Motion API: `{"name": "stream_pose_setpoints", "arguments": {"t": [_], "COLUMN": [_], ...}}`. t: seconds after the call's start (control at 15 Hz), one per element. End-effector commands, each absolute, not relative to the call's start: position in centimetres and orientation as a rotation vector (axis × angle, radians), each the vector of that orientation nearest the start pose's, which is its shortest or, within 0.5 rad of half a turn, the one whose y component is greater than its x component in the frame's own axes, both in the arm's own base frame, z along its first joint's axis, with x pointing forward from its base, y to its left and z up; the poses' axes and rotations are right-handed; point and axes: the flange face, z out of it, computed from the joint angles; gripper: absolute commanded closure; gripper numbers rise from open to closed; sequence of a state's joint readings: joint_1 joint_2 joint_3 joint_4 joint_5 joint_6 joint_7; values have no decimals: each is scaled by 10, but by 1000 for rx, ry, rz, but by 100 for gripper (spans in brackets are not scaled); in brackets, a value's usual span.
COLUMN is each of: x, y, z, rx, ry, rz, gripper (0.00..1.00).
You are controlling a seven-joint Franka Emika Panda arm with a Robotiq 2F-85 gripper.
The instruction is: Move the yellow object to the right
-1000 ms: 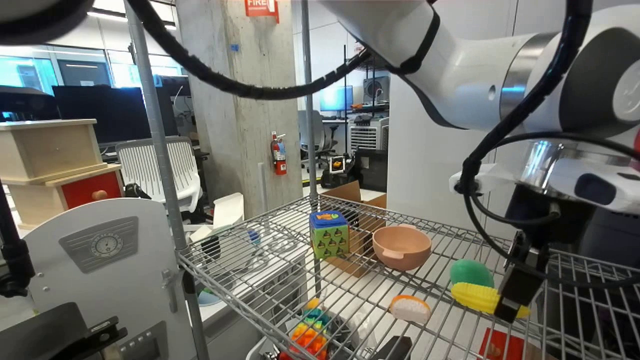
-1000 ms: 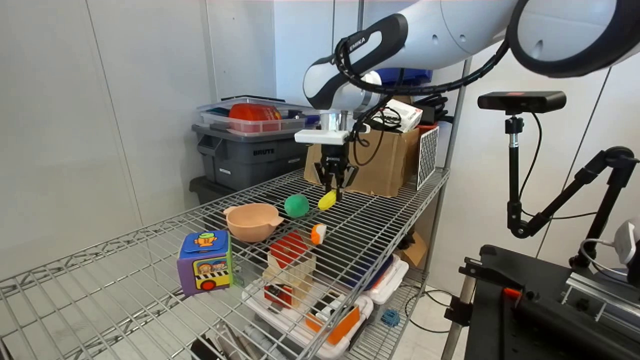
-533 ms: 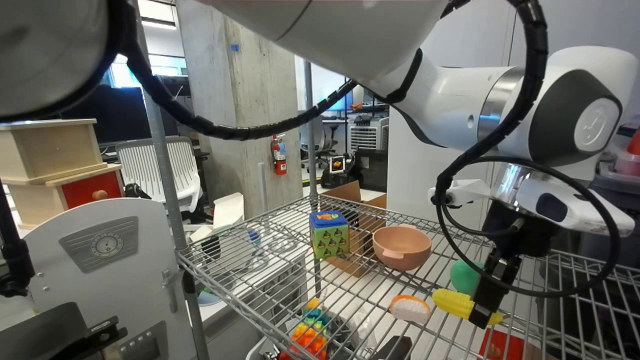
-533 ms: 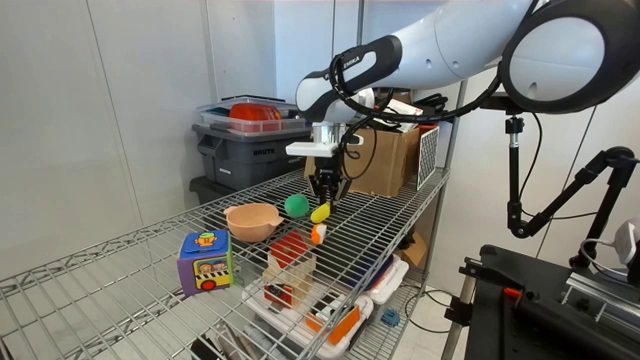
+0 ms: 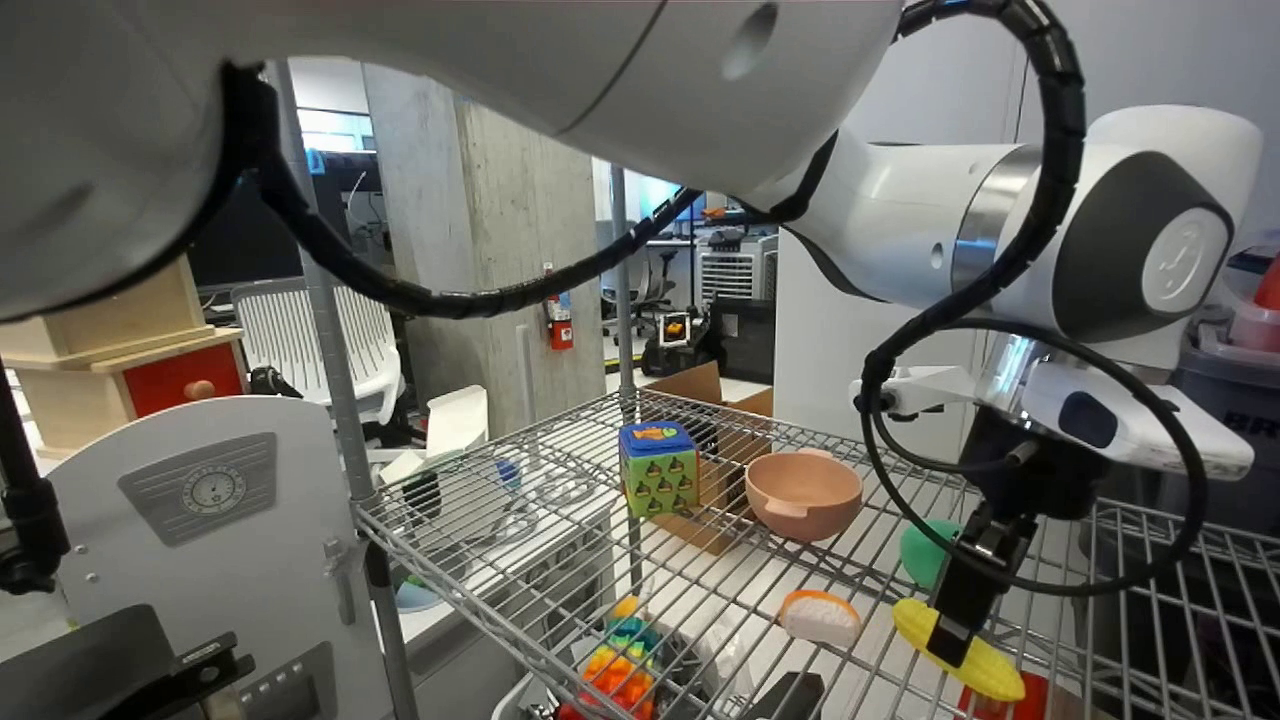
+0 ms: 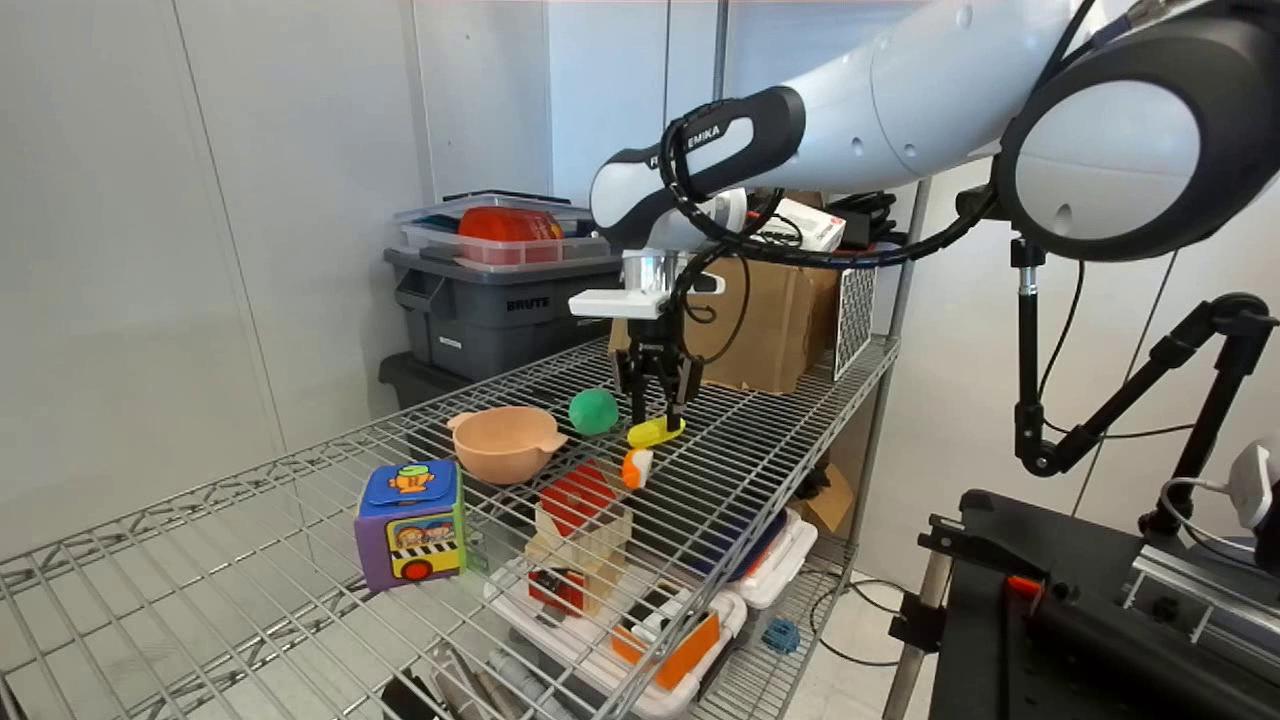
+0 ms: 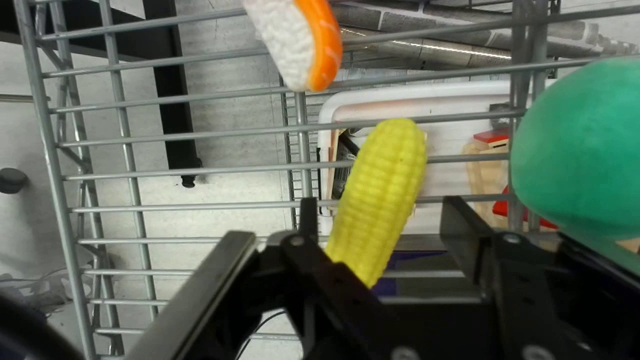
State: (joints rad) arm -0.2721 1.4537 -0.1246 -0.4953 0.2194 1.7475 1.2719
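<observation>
The yellow object is a bright-yellow ridged corn-like bar (image 7: 377,200). It lies on the wire shelf (image 7: 52,155) and shows in both exterior views (image 5: 985,672) (image 6: 652,434). My gripper (image 7: 380,210) is open around it, with a finger on each side. The right finger stands apart from the bar with a clear gap. The left finger is close to it and partly covers its near end; whether it touches I cannot tell. In both exterior views the gripper (image 5: 950,640) (image 6: 656,415) is low over the bar.
A green rounded object (image 7: 580,150) lies close to the right finger. An orange-and-white oval piece (image 7: 305,40) lies beyond the bar's far end. A peach bowl (image 6: 505,460) and a multicoloured cube (image 6: 410,530) stand farther along the shelf. A cardboard box (image 6: 750,330) stands behind the gripper.
The gripper carried the bar toward the orange-and-white piece and lowered it. The fingers have since opened, and the bar has turned and come to lie on the shelf.
</observation>
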Motion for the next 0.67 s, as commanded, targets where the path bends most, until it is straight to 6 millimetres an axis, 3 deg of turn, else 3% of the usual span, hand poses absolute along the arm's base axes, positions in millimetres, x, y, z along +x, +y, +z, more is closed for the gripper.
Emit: {"name": "stream_pose_setpoints", "arguments": {"t": [0.0, 0.13, 0.6], "x": [745, 750, 768], "y": [-228, -222, -192], "z": [111, 125, 186], "rx": [-2130, -2149, -2215], "ry": [2287, 2240, 2083], "rz": [332, 309, 309], "gripper": [4, 0, 0]}}
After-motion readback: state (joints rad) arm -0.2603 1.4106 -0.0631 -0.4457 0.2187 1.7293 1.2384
